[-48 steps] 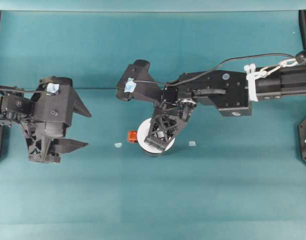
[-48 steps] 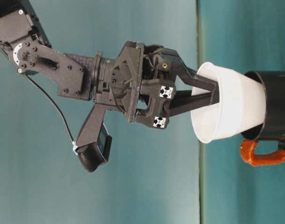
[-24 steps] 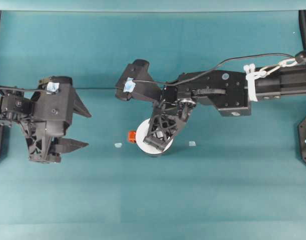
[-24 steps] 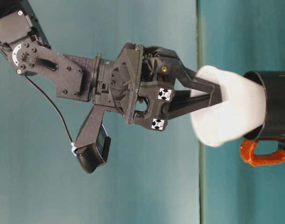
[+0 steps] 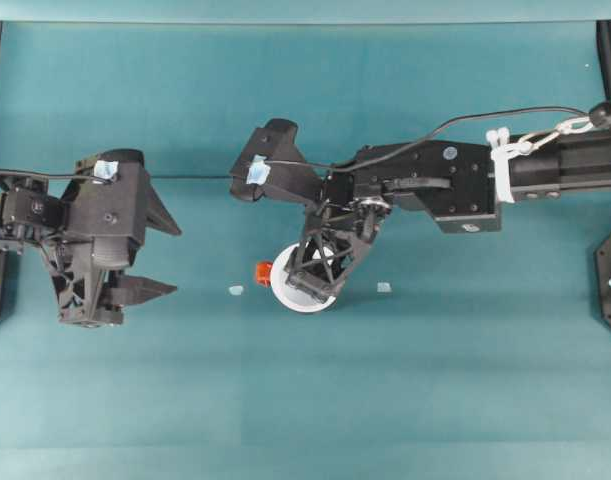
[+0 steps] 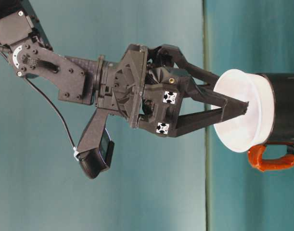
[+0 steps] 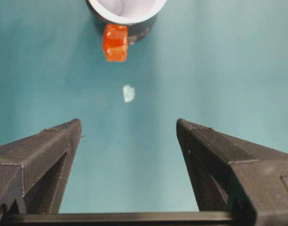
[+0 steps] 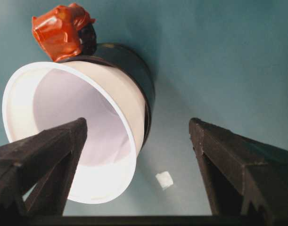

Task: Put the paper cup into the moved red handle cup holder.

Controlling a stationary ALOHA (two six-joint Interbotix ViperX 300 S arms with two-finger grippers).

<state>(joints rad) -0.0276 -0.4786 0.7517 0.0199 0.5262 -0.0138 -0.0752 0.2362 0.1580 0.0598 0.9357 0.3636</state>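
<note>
The white paper cup sits upright inside the black red handle cup holder at mid-table, with its wide rim resting above the holder's rim. The orange-red handle sticks out toward the left arm. My right gripper hangs over the cup, open; one finger reaches into the cup's mouth and the other stands outside it. The right wrist view shows the cup in the holder between spread fingers. My left gripper is open and holds nothing, well left of the holder.
Two small pale scraps lie on the teal table, one left of the holder and one to its right. The right arm and its cable stretch in from the right edge. Black frame posts stand at the table's side edges.
My right gripper has opened and let go of the paper cup. The cup, tilted at the holder's mouth before, has dropped in and now sits level. The left arm barely moved.
</note>
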